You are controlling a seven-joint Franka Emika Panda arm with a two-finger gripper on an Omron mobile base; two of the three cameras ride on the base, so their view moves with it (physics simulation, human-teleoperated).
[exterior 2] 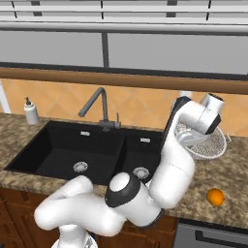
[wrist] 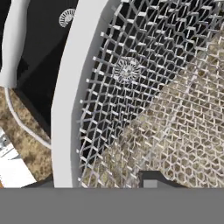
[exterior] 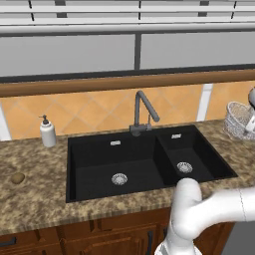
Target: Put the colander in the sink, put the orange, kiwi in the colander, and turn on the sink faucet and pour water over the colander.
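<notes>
Hand view: colander (wrist: 144, 100), pale rim just ahead of my fingers, which are drawn in on that rim, I judge. Right base view: colander lifted, tilted, right of sink (exterior 2: 58, 150). Handling: keep it level; carry it over the larger basin.

1. The colander (wrist: 144, 87) is fine wire mesh with a smooth pale rim, perhaps plastic.
2. The sink (exterior: 99, 164) looks matt black.
3. The worktop (exterior: 30, 199) is speckled brown stone.
4. The sink faucet (exterior: 142, 112) is dark grey metal.
</notes>
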